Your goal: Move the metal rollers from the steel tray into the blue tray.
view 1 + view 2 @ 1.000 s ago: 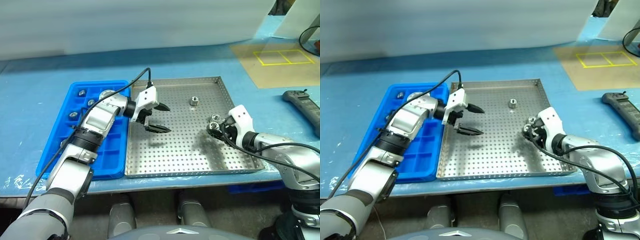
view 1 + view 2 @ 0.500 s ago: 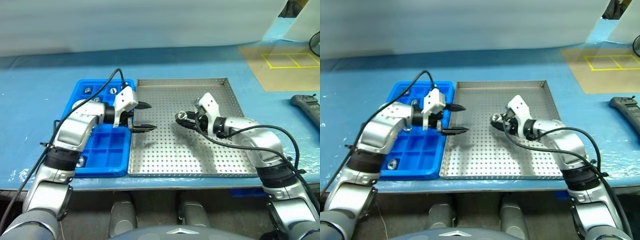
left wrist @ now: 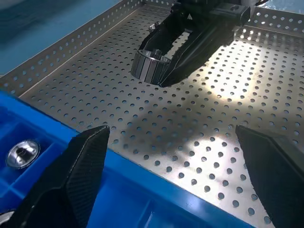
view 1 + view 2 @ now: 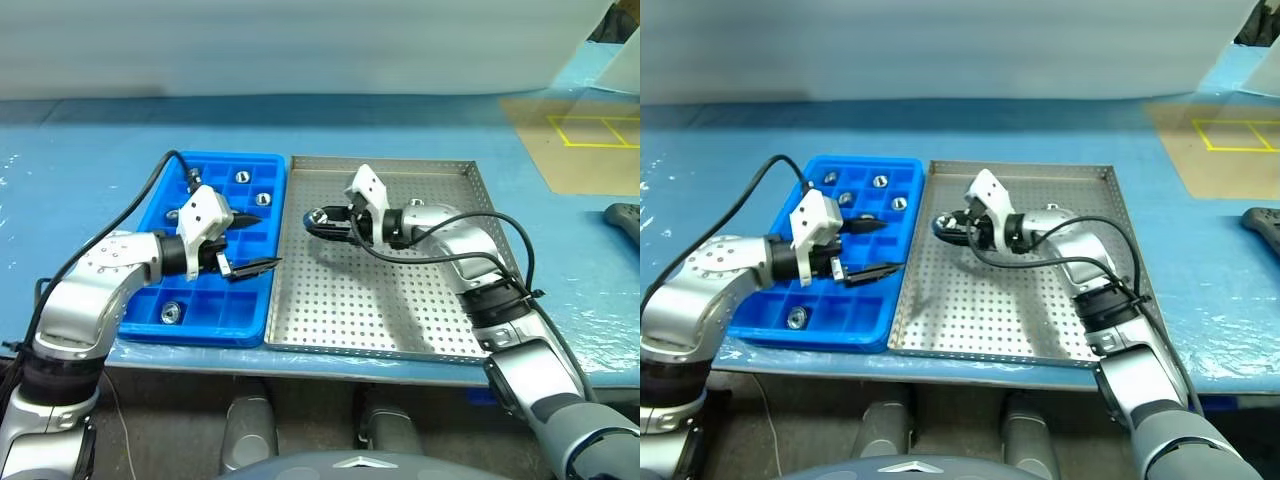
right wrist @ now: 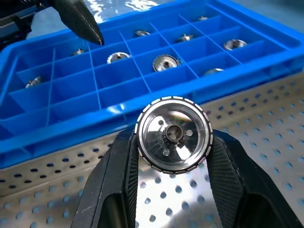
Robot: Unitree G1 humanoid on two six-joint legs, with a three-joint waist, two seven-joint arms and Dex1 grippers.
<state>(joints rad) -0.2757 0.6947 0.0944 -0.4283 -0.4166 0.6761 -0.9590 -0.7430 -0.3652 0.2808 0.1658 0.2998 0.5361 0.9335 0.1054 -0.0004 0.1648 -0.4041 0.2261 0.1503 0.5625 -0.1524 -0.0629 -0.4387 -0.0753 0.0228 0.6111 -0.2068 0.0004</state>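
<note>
Right gripper [image 5: 173,156]: fingers closed on a metal roller [image 5: 173,134], pinched by its ribbed rim, flat face with a small centre hub turned toward the wrist camera. Held clear of the perforated floor, over the steel tray [image 4: 400,300], toward the side that borders the blue tray [image 4: 190,310], tips pointing at that tray. Seen from the left wrist too, roller [image 3: 151,65] clamped between the black fingers above the perforated floor.

Left gripper [image 4: 248,242]: fingers spread wide, gripping nothing, touching nothing. Poised above the blue tray's edge nearest the steel tray, tips aimed toward the right gripper, a clear gap between the two.

Blue tray: lies just beside the steel tray on the blue table [image 4: 90,150]. Several rollers already in separate compartments, mostly in the far rows [image 4: 241,177], one more in a near-row compartment [image 4: 171,313].
</note>
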